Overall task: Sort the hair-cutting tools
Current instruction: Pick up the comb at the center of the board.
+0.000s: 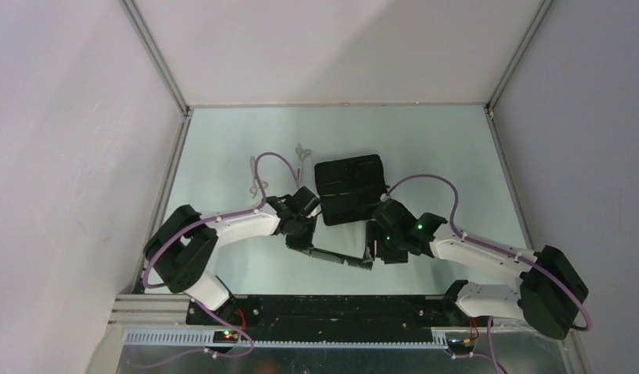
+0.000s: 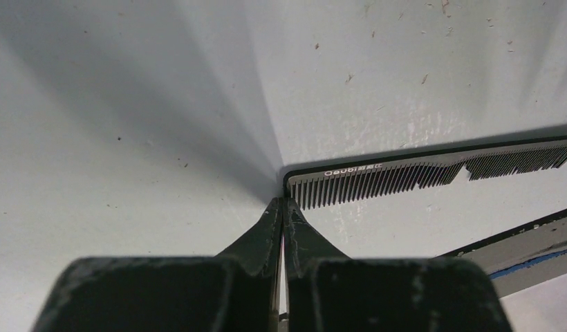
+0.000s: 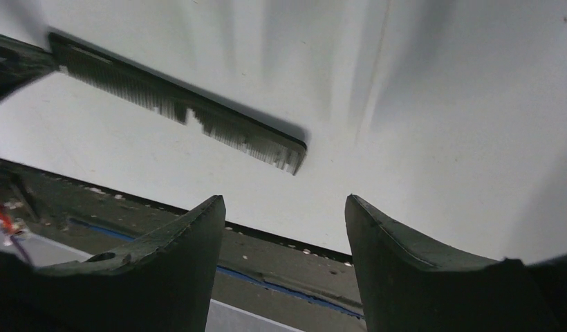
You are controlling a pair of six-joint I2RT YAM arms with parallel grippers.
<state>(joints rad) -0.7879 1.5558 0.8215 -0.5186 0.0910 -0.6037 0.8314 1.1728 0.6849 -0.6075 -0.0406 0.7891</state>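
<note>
The black comb (image 1: pixel 340 257) lies between my two grippers near the table's front edge. My left gripper (image 1: pixel 301 241) is shut, its tips pinching the comb's left end; in the left wrist view the gripper (image 2: pixel 283 202) meets the comb (image 2: pixel 419 173) at its corner. My right gripper (image 1: pixel 372 248) is open and empty; in the right wrist view the gripper (image 3: pixel 284 200) sits just short of the comb's (image 3: pixel 177 104) free end. Two slim silver scissors (image 1: pixel 256 178) (image 1: pixel 302 153) lie on the table behind the left arm.
A flat black rectangular pouch (image 1: pixel 347 187) lies at the table's middle, just behind both grippers. The table's dark front edge (image 3: pixel 267 249) runs close below the comb, also showing in the left wrist view (image 2: pixel 530 242). Grey walls enclose the table on three sides.
</note>
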